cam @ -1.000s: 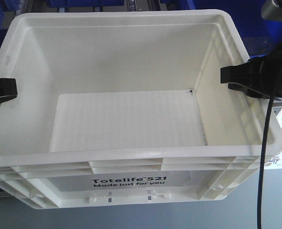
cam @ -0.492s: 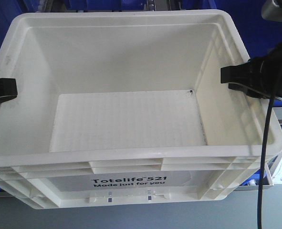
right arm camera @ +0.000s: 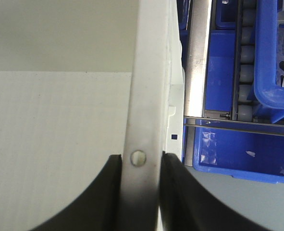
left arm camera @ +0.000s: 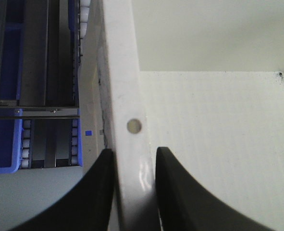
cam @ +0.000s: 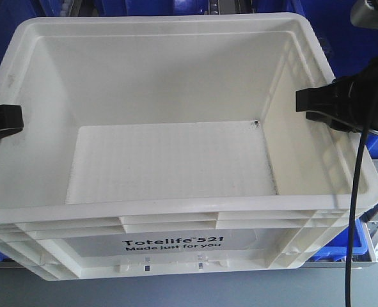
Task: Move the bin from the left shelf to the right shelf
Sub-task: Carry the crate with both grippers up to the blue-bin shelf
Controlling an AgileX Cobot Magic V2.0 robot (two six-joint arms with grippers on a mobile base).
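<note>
Bin: the white bin (cam: 157, 77) hangs between my two arms in front of the shelving, open side up and empty, its label facing the front camera.
Left gripper: my left gripper (left arm camera: 134, 151) pinches the rim of the bin's left end wall, one finger outside and one inside, just below a small hole in the rim.
Right gripper: my right gripper (right arm camera: 141, 156) pinches the rim of the right end wall the same way, its fingers either side of a matching hole.
Long axis: it runs straight from one gripper to the other, so each arm has a short end and neither is nearer than the other.
Support: I see nothing under the bin, so I judge my two pinches carry all of it.
Surroundings: blue bins (right arm camera: 276, 57) and a roller track (left arm camera: 84, 14) lie behind and below.
Next move: I judge my body carries the bin forward to the shelving, both arms holding still at a fixed spacing.
Risk: if one arm leads, the bin twists and a rim may slip.
</note>
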